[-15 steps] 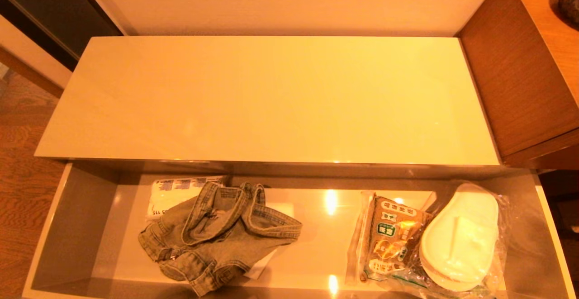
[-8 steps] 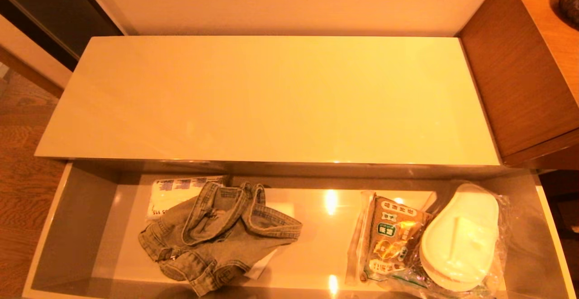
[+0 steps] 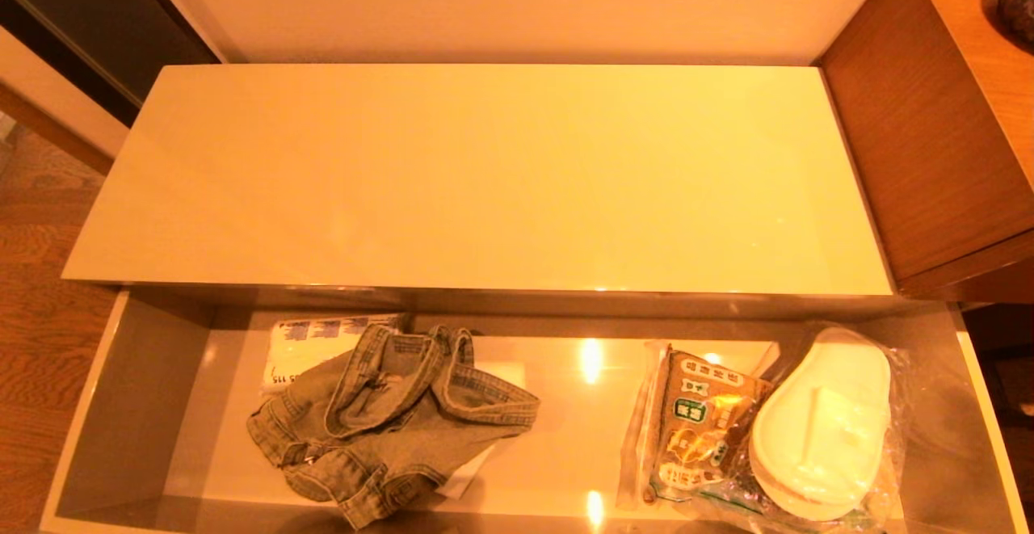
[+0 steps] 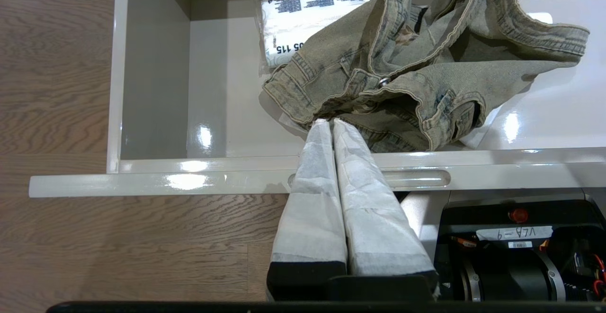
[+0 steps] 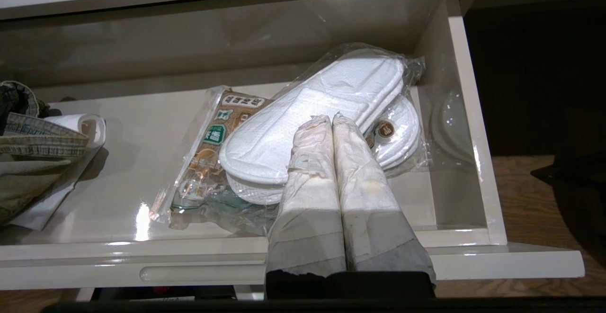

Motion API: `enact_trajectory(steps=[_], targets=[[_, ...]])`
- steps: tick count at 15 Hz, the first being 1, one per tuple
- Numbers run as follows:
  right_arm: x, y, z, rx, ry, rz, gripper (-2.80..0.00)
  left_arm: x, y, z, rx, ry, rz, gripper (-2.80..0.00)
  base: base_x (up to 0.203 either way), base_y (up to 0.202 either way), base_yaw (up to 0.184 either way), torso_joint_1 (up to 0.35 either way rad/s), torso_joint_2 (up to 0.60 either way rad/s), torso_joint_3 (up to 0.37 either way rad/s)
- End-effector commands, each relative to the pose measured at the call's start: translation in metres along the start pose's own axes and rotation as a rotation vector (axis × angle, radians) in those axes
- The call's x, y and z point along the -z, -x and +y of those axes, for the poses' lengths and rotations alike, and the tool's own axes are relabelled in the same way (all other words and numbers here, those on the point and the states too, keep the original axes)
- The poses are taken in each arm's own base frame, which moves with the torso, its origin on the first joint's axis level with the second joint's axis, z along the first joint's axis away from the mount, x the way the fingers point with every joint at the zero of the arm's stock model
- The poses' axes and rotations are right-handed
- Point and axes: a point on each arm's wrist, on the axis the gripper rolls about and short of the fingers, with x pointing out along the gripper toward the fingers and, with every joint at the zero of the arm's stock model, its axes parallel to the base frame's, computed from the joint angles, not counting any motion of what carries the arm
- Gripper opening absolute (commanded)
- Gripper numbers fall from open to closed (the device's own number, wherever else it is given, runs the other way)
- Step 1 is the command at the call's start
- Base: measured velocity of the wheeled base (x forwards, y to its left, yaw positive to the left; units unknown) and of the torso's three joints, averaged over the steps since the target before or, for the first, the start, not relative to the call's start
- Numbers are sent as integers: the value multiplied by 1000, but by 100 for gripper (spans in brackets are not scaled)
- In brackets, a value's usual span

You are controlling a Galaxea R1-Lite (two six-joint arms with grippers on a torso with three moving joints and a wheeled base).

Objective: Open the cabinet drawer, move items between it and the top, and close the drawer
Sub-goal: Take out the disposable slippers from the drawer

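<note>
A: Where's everything?
B: The cabinet [image 3: 485,178] has its drawer [image 3: 129,405] pulled out; inside lie the denim garment [image 3: 388,421] and wrapped slippers [image 3: 820,421].
A: Grippers?
B: Left gripper [image 4: 325,122] and right gripper [image 5: 332,119] both pressed together, empty, above the drawer's front.

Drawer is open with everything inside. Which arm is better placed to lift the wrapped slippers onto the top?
Right, probably. The right gripper, fingers shut, hangs just in front of the slippers at the drawer's right end. The left gripper sits in front of the denim garment instead.
</note>
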Motion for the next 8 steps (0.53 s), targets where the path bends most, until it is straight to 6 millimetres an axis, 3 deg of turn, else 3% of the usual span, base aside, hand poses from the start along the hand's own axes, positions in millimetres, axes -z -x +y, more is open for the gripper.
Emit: enact_trajectory(steps=[1, 8], targets=[[0, 0, 0, 1, 0, -3, -280, 0, 0, 0, 0, 0, 1, -280, 0, 0, 0, 0, 0, 0], [0, 0, 0, 0, 0, -2, -280, 0, 0, 0, 0, 0, 1, -280, 0, 0, 0, 0, 0, 0]])
